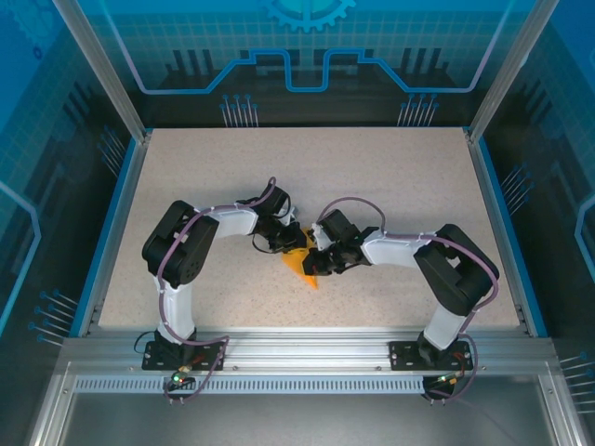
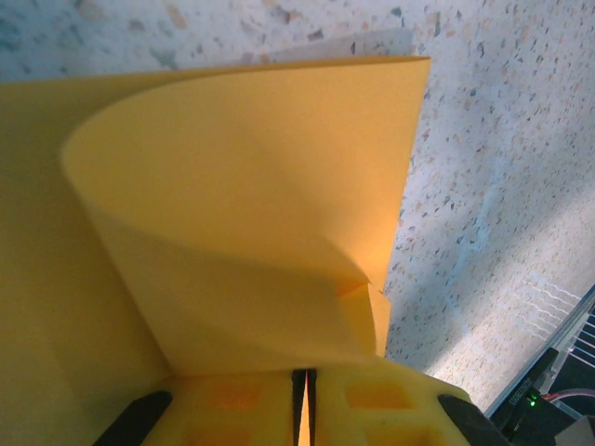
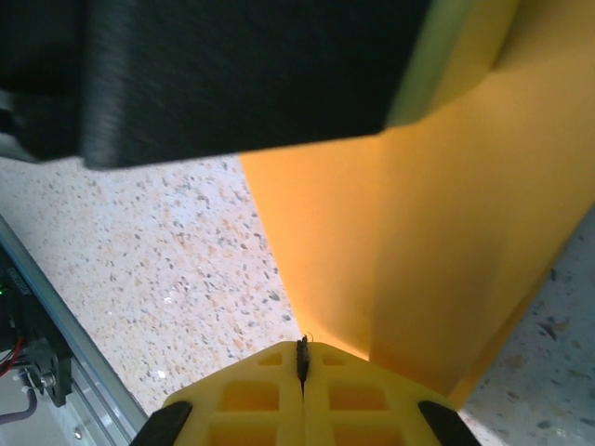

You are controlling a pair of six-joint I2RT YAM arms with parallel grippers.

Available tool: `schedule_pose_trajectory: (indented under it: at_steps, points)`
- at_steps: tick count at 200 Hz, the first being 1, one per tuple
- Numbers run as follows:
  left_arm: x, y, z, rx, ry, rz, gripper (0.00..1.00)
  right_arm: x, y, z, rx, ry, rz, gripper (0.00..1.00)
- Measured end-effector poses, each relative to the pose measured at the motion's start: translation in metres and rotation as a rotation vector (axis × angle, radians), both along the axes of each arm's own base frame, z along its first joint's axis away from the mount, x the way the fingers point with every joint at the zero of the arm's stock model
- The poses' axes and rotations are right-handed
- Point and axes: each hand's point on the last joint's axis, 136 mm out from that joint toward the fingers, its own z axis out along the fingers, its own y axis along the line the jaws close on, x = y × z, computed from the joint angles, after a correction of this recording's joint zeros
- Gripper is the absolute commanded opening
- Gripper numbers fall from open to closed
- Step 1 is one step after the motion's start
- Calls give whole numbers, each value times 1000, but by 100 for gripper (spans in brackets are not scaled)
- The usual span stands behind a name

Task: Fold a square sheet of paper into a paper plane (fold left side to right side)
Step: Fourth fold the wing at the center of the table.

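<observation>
Tabletop centre holds the square sheet of paper, bowed up in a curl; left gripper pinches its edge, right gripper jaws pressed together at its lower edge

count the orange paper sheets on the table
1: the square sheet of paper, curled mid-fold at the middle of the table, pinched by the left gripper and the right gripper. Another could be hidden underneath.
</observation>
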Motion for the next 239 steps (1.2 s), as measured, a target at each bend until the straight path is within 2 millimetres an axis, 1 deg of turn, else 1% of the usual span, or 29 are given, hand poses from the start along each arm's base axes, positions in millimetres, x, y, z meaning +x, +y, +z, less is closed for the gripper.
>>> schedule_pose_trajectory:
  at_steps: [113,157,196,239]
  points:
    - [0,0,0,0,0,0,14,-7,-7,-12,-68,7,6,4]
    - [0,0,0,0,0,0,14,-9,-6,-12,-72,10,10,4]
    - [0,0,0,0,0,0,15,-12,-9,-17,-70,11,7,3]
    - [-1,0,0,1,1,-1,14,-13,-10,-17,-53,1,-6,3]
